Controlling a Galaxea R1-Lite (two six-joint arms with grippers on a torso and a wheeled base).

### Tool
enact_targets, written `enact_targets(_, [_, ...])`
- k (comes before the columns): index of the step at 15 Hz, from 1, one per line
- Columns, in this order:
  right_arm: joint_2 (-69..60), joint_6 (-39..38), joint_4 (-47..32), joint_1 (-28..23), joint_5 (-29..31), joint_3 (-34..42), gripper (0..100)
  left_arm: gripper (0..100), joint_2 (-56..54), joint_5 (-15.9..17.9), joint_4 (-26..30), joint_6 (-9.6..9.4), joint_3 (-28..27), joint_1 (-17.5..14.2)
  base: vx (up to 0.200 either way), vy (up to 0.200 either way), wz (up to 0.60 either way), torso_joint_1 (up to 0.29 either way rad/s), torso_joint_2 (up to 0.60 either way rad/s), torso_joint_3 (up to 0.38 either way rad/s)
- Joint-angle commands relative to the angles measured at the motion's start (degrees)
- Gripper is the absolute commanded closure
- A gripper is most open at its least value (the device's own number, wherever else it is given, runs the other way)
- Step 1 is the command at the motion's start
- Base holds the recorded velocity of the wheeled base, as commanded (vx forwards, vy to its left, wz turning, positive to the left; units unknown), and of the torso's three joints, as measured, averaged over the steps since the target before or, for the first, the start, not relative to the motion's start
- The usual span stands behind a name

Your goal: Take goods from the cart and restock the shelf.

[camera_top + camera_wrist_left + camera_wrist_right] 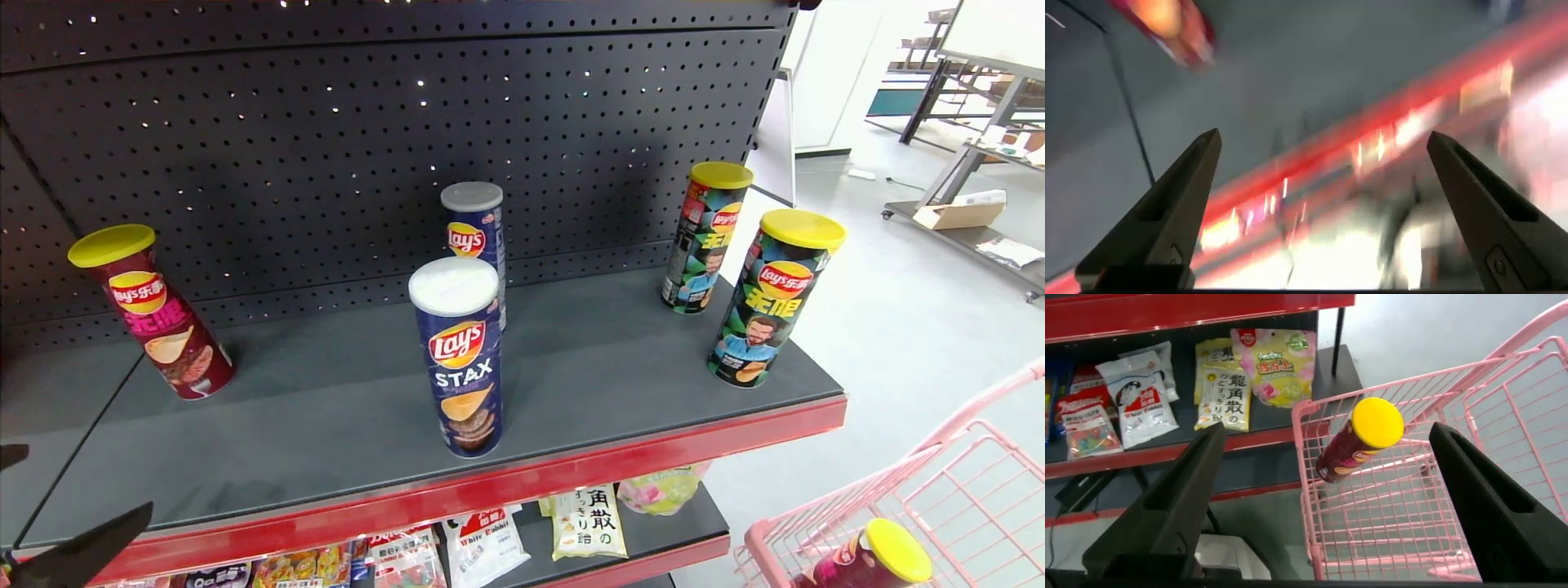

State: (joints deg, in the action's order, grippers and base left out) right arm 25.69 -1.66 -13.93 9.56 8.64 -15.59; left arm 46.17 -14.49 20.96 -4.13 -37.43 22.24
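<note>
Five cans stand on the top shelf [326, 425] in the head view. A maroon can [155, 314] is at far left. A blue can [461, 355] stands near the front edge at centre, with a second blue can [478, 237] behind it by the back panel. Two green cans [706, 237] [775, 298] stand at right, one farther back and one nearer. The pink cart [963, 490] is at near right and holds a yellow-lidded cart can [873, 555]. Snack bags [490, 543] lie on the lower shelf. The left gripper [90, 478] is at near left, by the shelf's front edge.

Left wrist view: the left gripper [1323, 135] is spread wide and holds nothing. The background is blurred; the shelf's red edge [1372, 122] and the maroon can [1167, 24] can be made out.

Right wrist view: the right gripper [1327, 433] is spread wide, empty, above the cart [1503, 400]. The cart can [1360, 441] leans inside the cart against its wire wall. The snack bags [1249, 376] lie beyond.
</note>
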Motion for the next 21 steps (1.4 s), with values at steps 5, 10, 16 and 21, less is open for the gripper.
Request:
enact_targets(5, [2.70, 1.83, -0.04, -0.07, 5.33, -0.76, 0, 0, -6.09, -0.97, -1.09, -4.39, 4.91, -1.49, 0.000, 0.000, 0.00, 0.000, 0.00, 0.000])
enact_targets(10, [3.14, 3.77, -0.04, -1.21, 5.86, -1.20, 0, 0, -10.48, -0.97, -1.18, -4.66, 6.40, -1.58, 0.000, 0.000, 0.00, 0.000, 0.00, 0.000])
enact_targets(16, [3.41, 4.56, -0.04, -1.30, 5.77, -1.20, 0, 0, -10.48, -1.68, -1.00, -5.18, 6.58, -1.49, -0.133, 0.000, 0.00, 0.006, 0.00, 0.001])
enact_targets(21, [3.32, 4.91, -0.04, -1.30, 5.86, -1.11, 0, 0, -10.83, -1.41, -1.18, -6.24, 7.01, -1.49, -0.080, 0.000, -0.12, -0.006, 0.00, 0.003])
